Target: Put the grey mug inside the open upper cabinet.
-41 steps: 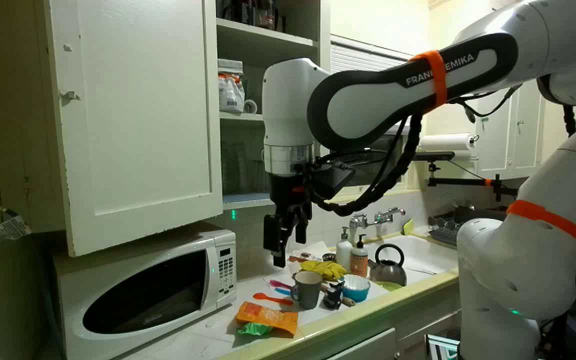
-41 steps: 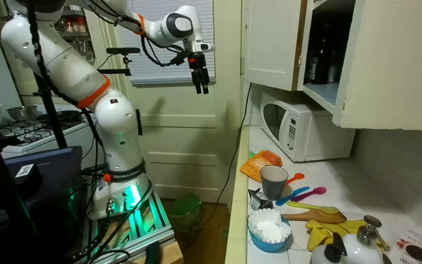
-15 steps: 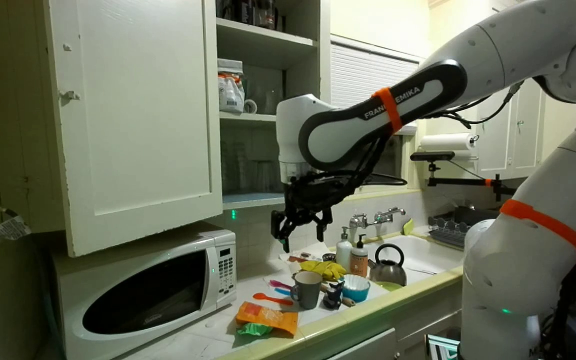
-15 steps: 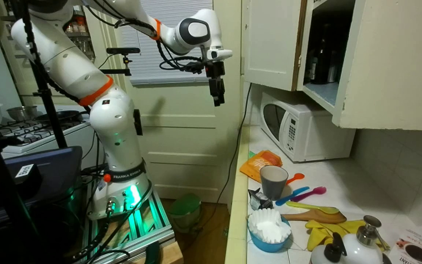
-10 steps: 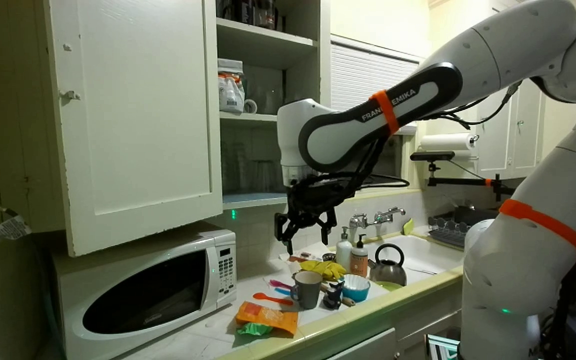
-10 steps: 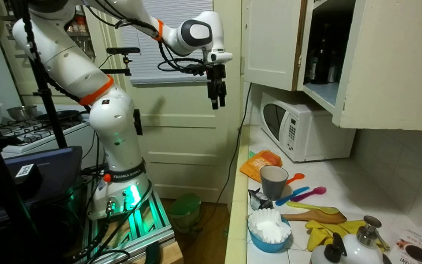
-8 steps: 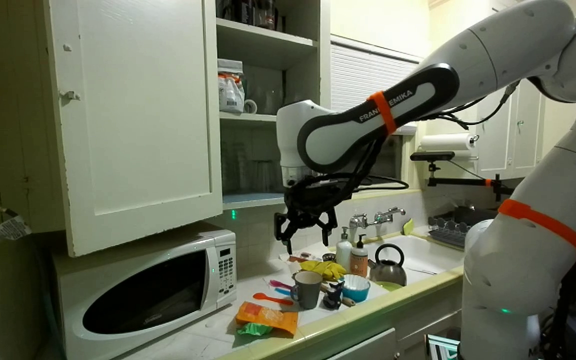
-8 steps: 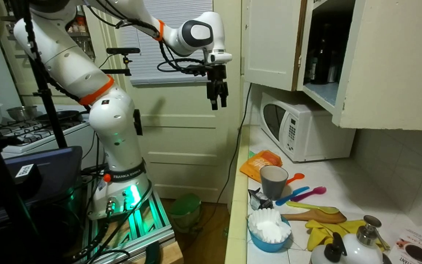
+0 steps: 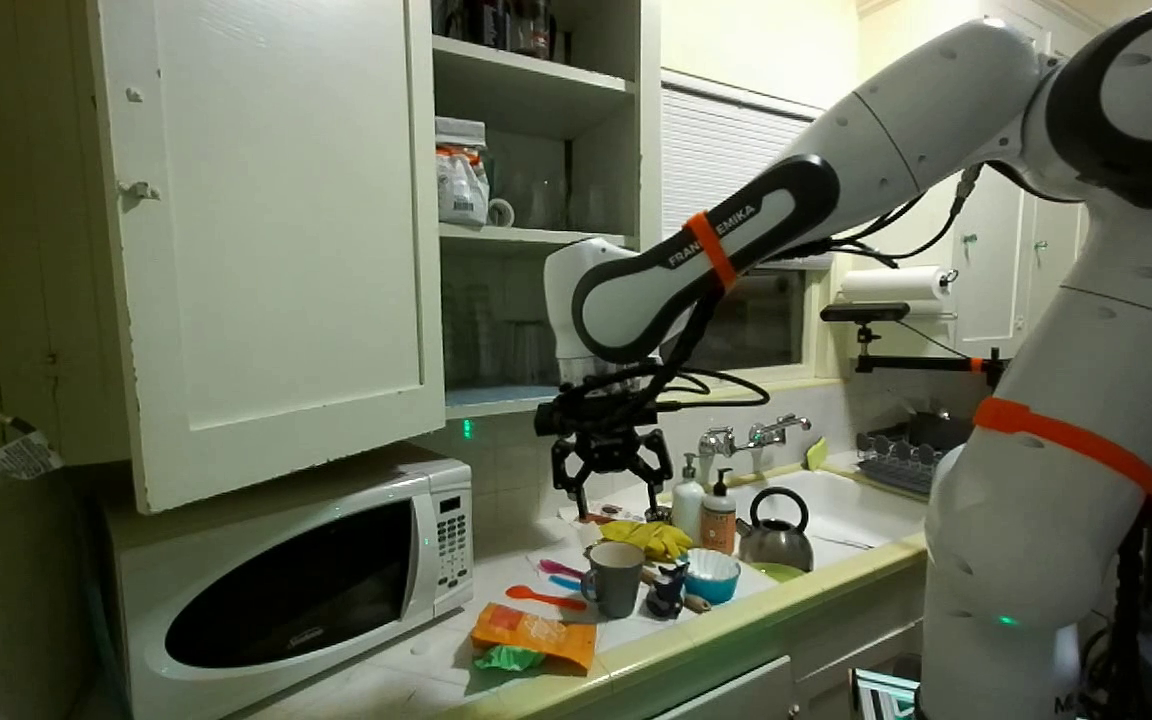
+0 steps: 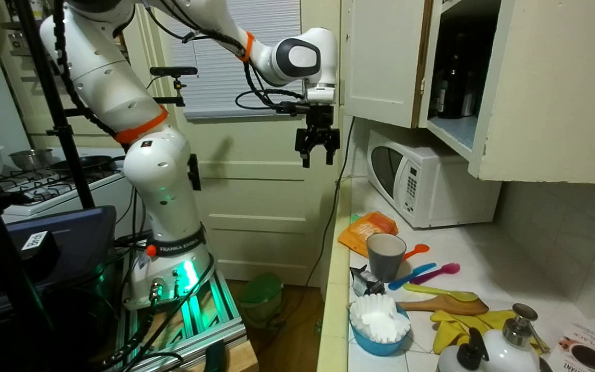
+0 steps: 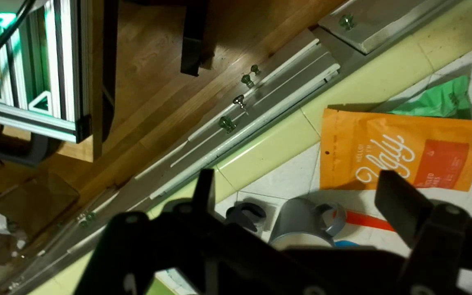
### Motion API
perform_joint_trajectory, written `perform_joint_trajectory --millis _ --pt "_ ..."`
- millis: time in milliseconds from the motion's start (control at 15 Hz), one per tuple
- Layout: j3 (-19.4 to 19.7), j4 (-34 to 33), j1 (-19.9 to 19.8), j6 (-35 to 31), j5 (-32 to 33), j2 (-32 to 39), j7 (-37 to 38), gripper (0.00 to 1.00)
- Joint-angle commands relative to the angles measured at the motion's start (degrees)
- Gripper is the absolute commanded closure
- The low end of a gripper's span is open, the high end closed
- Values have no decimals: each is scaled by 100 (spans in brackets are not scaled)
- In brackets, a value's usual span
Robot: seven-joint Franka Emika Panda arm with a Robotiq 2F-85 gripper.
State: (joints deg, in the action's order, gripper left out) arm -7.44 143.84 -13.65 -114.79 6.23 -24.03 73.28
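Grey mug (image 9: 618, 585), plain and round with a pale inside, stands on the white tiled worktop (image 10: 504, 253), its long way straight up, its curved handle (image 11: 341, 220) pointing toward the orange spoon (image 9: 548, 599), its top partly hidden in the wrist view by the black fingers (image 11: 402, 205), spread wide apart.
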Motion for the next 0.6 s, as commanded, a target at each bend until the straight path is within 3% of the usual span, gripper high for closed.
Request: perform_joint_trajectory --millis 0,200,333,533 --pt "214 -17 169 14 72 90 303 0" --pt "267 -67 164 13 71 249 623 0" --pt "225 -175 67 70 -62 405 1509 0" --pt "337 -82 64 -14 -141 422 2245 0"
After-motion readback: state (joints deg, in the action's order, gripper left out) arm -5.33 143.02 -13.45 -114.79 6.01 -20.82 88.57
